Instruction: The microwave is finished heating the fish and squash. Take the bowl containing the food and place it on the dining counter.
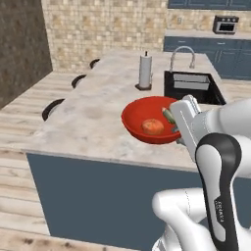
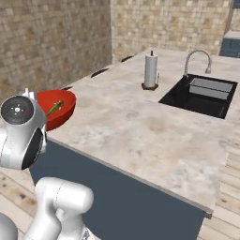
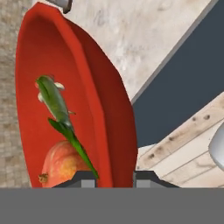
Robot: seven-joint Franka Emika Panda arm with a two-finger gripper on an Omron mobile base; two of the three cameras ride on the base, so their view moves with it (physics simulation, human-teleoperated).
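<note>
The glossy red bowl (image 1: 142,117) is tilted over the dining counter (image 1: 93,115), close to the counter's near edge. Whether its bottom touches the stone I cannot tell. Inside lie the orange-tan lump (image 1: 153,126) and the green piece (image 1: 168,115) of food. My gripper (image 1: 175,128) is shut on the bowl's right rim. In the hand view the rim (image 3: 103,109) runs down between my fingertips (image 3: 85,179), with the lump (image 3: 61,164) and the green piece (image 3: 54,100) beside it. From the right base the bowl (image 2: 61,105) shows behind my arm. The microwave is on the back counter.
A paper towel holder (image 1: 145,71) stands mid-counter, beside a black sink (image 1: 191,86) with a curved faucet (image 1: 182,54). Black stools (image 1: 53,108) line the counter's left side. Wood floor (image 3: 183,144) lies below the near edge. Blue cabinets (image 1: 225,54) run along the back wall.
</note>
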